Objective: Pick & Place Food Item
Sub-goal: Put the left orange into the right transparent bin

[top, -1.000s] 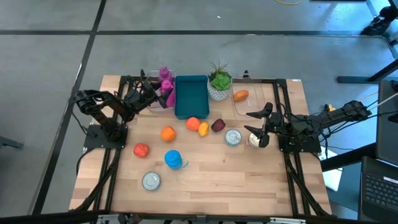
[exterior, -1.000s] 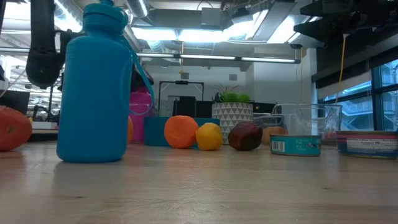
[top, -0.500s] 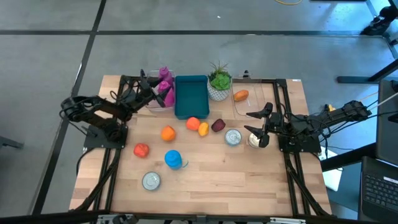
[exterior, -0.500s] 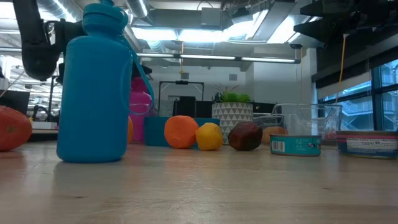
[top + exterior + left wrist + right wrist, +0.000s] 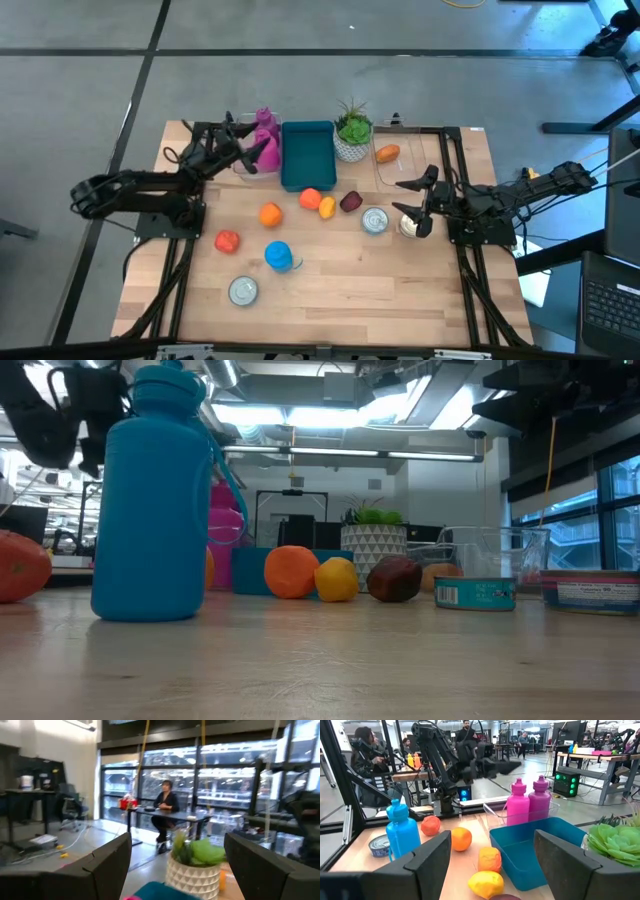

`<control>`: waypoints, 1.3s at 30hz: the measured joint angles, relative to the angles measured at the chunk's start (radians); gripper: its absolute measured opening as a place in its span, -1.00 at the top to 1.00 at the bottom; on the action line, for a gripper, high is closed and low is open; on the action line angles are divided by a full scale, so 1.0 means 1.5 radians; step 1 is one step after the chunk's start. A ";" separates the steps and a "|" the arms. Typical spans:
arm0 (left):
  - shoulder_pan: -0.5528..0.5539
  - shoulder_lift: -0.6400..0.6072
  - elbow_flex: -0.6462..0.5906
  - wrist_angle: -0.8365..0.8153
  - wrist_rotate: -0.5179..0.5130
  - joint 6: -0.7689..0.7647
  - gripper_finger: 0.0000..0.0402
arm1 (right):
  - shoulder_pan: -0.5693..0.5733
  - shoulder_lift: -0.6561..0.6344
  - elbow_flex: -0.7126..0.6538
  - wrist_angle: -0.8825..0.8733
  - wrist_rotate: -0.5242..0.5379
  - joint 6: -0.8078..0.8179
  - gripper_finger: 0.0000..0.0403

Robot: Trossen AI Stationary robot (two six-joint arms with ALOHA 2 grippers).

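High view: teal bin [image 5: 306, 153] sits at the back of the table [image 5: 400, 290], with the left gripper [image 5: 243, 147] just left of it by the pink bottles [image 5: 266, 133], fingers apart and holding nothing. Food lies loose in front of the bin: an orange fruit [image 5: 310, 198] touching its front edge, a yellow one [image 5: 327, 207], a dark red one [image 5: 350, 201], another orange [image 5: 270, 214] and a red tomato [image 5: 228, 241] further left. Right gripper [image 5: 412, 203] waits well right of the bin beside a tin can [image 5: 375, 220], fingers apart, empty.
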 joint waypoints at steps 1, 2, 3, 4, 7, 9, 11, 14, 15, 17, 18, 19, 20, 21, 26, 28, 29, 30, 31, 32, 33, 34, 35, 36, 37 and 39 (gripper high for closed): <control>0.000 -0.016 0.000 -0.007 0.014 -0.008 -0.54 | 0.000 0.001 0.000 -0.003 0.000 0.003 -0.39; 0.000 -0.031 0.000 -0.009 0.031 -0.020 -0.54 | 0.000 0.003 0.000 -0.005 0.000 0.007 -0.39; 0.000 -0.047 0.000 -0.008 0.049 -0.035 -0.54 | 0.000 0.005 0.000 -0.005 0.000 0.009 -0.39; 0.000 -0.063 0.000 -0.008 0.068 -0.050 -0.54 | 0.000 0.007 0.000 -0.005 0.000 0.010 -0.39; 0.000 -0.110 0.000 -0.007 0.125 -0.097 -0.54 | 0.000 0.018 0.000 -0.005 0.000 0.010 -0.39; 0.000 -0.141 0.000 -0.007 0.159 -0.131 -0.54 | 0.000 0.025 0.000 -0.005 0.000 0.010 -0.39; 0.000 -0.168 0.000 -0.007 0.183 -0.169 -0.54 | 0.000 0.031 0.000 -0.005 0.000 0.010 -0.39; 0.000 -0.201 0.000 -0.002 0.197 -0.232 -0.54 | 0.000 0.036 0.000 -0.003 0.000 0.010 -0.39; 0.000 -0.210 0.000 -0.002 0.198 -0.251 -0.54 | 0.000 0.038 0.000 0.000 0.000 0.010 -0.39; 0.000 -0.220 0.000 -0.002 0.200 -0.271 -0.54 | 0.000 0.039 0.000 0.010 0.000 0.010 -0.39; 0.000 -0.222 0.000 -0.003 0.203 -0.271 -0.53 | 0.000 0.039 0.000 0.012 0.000 0.010 -0.39; 0.000 -0.223 0.000 -0.005 0.212 -0.270 -0.54 | 0.000 0.039 0.000 0.013 0.000 0.010 -0.39; 0.000 -0.223 0.000 -0.007 0.222 -0.265 -0.54 | 0.000 0.039 0.000 0.015 0.000 0.010 -0.39; 0.000 -0.222 0.000 -0.012 0.235 -0.258 -0.53 | 0.000 0.039 0.000 0.016 0.000 0.010 -0.39; -0.001 -0.218 0.000 -0.022 0.238 -0.257 -0.53 | 0.000 0.039 0.000 0.015 0.000 0.010 -0.39; -0.001 -0.218 0.000 -0.022 0.211 -0.279 -0.53 | 0.000 0.039 0.000 0.015 0.000 0.010 -0.39; -0.001 -0.218 0.000 -0.022 0.204 -0.289 -0.53 | 0.000 0.039 0.000 0.015 0.000 0.010 -0.39; -0.001 -0.218 0.000 -0.022 0.200 -0.293 -0.53 | 0.000 0.039 0.000 0.015 0.000 0.010 -0.39; -0.004 -0.218 0.000 -0.022 0.200 -0.291 -0.53 | 0.000 0.039 0.000 0.015 0.000 0.010 -0.39; -0.008 -0.218 0.000 -0.022 0.202 -0.283 -0.53 | 0.000 0.040 0.000 0.015 0.000 0.010 -0.39; -0.014 -0.218 0.000 -0.022 0.206 -0.269 -0.53 | 0.000 0.040 0.000 0.015 0.000 0.010 -0.39; -0.022 -0.218 0.000 -0.021 0.211 -0.251 -0.53 | 0.000 0.040 0.000 0.015 0.000 0.010 -0.39; -0.030 -0.218 0.000 -0.017 0.216 -0.234 -0.53 | 0.000 0.040 0.000 0.015 0.000 0.010 -0.39; -0.038 -0.218 0.000 -0.011 0.223 -0.218 -0.53 | 0.000 0.040 0.000 0.015 0.000 0.010 -0.39; -0.047 -0.218 0.000 -0.005 0.231 -0.202 -0.53 | 0.000 0.040 0.000 0.015 0.000 0.010 -0.39; -0.067 -0.224 0.000 -0.002 0.232 -0.172 -0.53 | 0.000 0.040 0.000 0.015 0.000 0.010 -0.39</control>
